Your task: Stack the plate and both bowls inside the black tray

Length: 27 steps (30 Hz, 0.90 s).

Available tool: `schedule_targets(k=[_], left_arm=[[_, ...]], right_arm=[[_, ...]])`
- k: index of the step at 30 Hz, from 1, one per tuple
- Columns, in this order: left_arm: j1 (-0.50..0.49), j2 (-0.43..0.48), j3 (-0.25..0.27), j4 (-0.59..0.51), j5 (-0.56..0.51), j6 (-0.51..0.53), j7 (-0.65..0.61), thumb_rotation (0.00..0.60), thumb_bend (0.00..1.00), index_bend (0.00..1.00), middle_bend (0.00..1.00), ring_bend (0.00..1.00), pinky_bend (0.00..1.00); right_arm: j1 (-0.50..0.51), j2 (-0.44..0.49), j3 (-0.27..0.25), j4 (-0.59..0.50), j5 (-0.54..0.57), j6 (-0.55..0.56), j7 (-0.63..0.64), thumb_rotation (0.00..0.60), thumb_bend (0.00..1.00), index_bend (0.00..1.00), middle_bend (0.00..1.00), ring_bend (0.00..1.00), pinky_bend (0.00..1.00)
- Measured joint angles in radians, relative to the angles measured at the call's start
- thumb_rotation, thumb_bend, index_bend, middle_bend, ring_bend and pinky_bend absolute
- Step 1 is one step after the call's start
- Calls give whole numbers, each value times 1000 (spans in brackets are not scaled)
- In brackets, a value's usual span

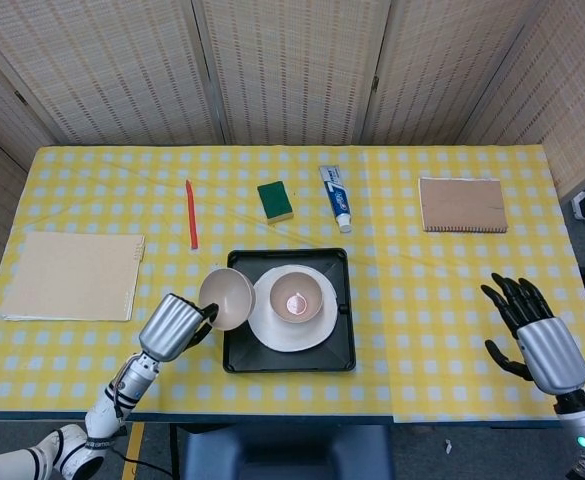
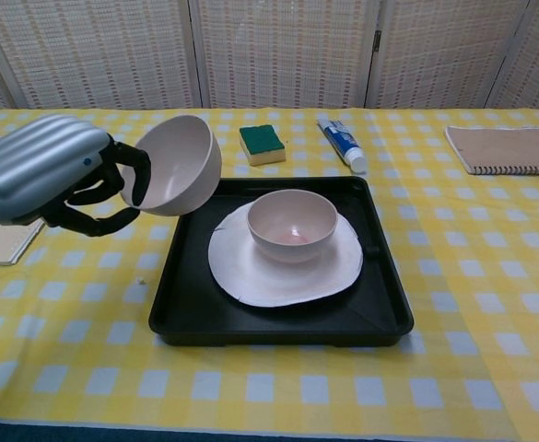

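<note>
The black tray (image 1: 237, 350) (image 2: 186, 308) sits at the table's front middle. In it lies a white plate (image 1: 290, 330) (image 2: 251, 272) with a pale bowl (image 1: 297, 297) (image 2: 293, 224) standing on top. My left hand (image 1: 172, 325) (image 2: 48, 170) grips a second pale bowl (image 1: 226, 298) (image 2: 181, 164) by its rim and holds it in the air, tilted, over the tray's left edge. Far to the right, my right hand (image 1: 532, 335) hovers with fingers spread and nothing in it; the chest view does not show it.
Behind the tray lie a green sponge (image 1: 275, 200) (image 2: 263, 144), a toothpaste tube (image 1: 336, 198) (image 2: 342, 143) and a red pen (image 1: 191, 214). A brown notebook (image 1: 462, 204) (image 2: 507, 149) is at back right, a beige pad (image 1: 70, 275) at left.
</note>
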Motion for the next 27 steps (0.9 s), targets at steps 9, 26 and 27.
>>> schedule_targets(k=[9,26,27], left_arm=[[-62,6,-41,-68,-32,-94,42,600,462,663,1000,971,1000],[-205,-121,-117,-6,-122,-265,92,600,462,663,1000,971,1000],[-212,-129,-120,8,-127,-271,88,600,462,663,1000,971,1000]], right_arm=[[-5,0,2,-2,-1,8,0,600,400,0,0,0,0],[-9,11,10,1,14,8,27,600,401,0,0,0,0],[-9,12,10,1,15,7,30,600,400,0,0,0,0]])
